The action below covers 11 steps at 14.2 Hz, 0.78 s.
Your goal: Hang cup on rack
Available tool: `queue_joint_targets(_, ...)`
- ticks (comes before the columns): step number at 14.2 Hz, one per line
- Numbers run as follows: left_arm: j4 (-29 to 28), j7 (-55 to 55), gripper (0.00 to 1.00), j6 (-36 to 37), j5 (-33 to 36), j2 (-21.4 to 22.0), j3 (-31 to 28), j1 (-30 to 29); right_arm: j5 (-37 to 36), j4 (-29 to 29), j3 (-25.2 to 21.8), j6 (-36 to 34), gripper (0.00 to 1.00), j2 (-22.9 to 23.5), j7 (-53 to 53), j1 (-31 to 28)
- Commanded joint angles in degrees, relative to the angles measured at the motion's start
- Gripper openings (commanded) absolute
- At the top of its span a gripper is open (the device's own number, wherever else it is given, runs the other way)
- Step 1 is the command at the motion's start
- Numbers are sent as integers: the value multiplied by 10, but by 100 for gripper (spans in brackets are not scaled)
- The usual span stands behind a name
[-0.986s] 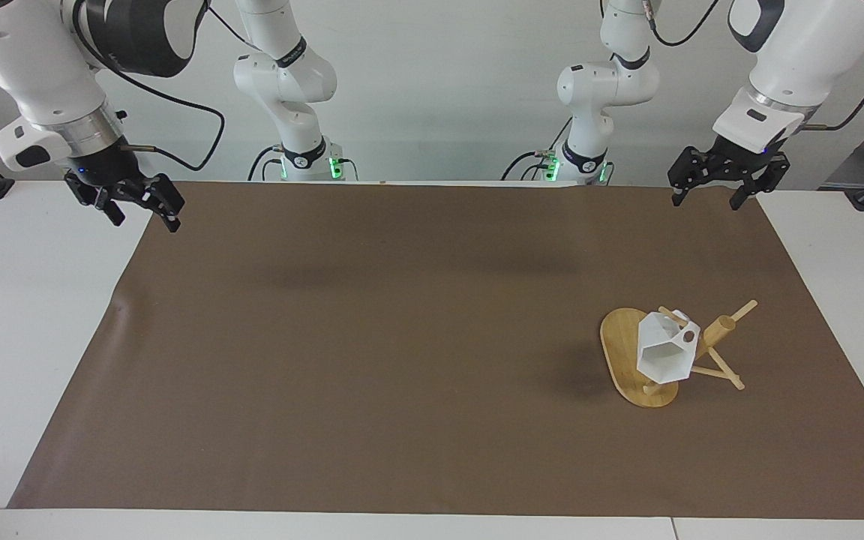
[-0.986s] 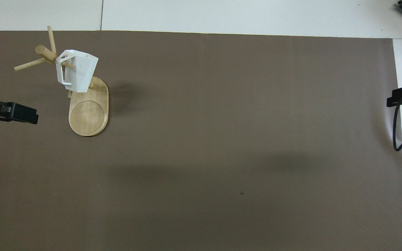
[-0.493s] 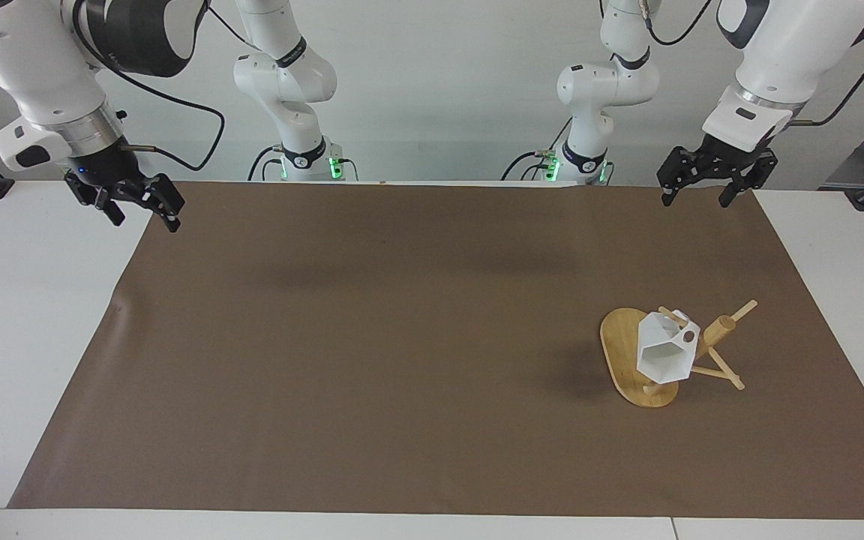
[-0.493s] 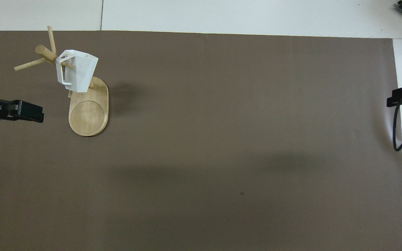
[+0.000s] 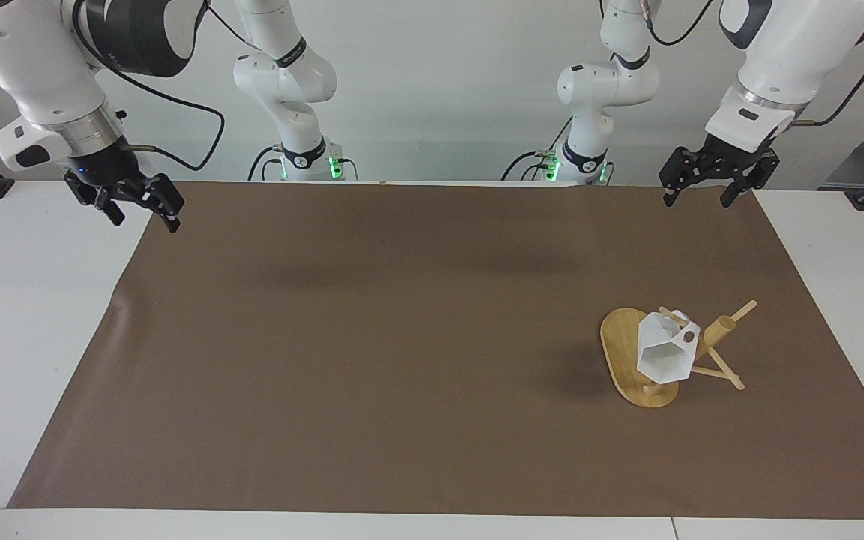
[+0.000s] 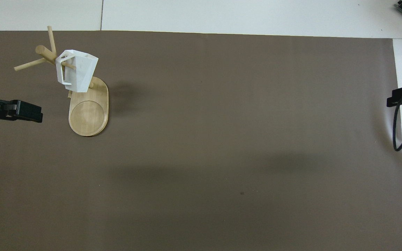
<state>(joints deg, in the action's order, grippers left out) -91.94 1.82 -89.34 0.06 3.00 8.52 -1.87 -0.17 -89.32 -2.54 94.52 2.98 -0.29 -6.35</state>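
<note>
The white faceted cup [image 5: 661, 352] hangs by its handle on a peg of the bamboo rack [image 5: 619, 346], tilted, with its mouth away from the robots. From overhead the cup [image 6: 79, 71] covers the foot of the post above the oval base of the rack [image 6: 88, 115]. My left gripper [image 5: 696, 201] is open and holds nothing; it hangs over the mat at its own end, well apart from the rack. My right gripper [image 5: 145, 221] is open too and waits over the middle of the mat's edge at the right arm's end.
A brown mat [image 5: 402, 337] covers most of the white table [image 5: 19, 337]. The rack stands on it toward the left arm's end. A black cable [image 6: 398, 132] hangs beside the right gripper [image 6: 401, 99]. The left gripper [image 6: 26, 111] shows at the overhead view's edge.
The left gripper has drifted a little toward the middle of the table. The cup, the rack and the right arm have not moved.
</note>
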Motion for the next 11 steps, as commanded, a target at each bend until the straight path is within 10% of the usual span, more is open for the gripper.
queue_joint_targets(1, -9, -4, 100, -1, -4, 8, 0, -3, -2, -9, 7, -7, 100, -10, -6, -7)
queue_joint_targets(11, -21, -65, 100, -24, -18, 10, -1, -19, -3, -8, 7, -8, 100, -10, -8, -7)
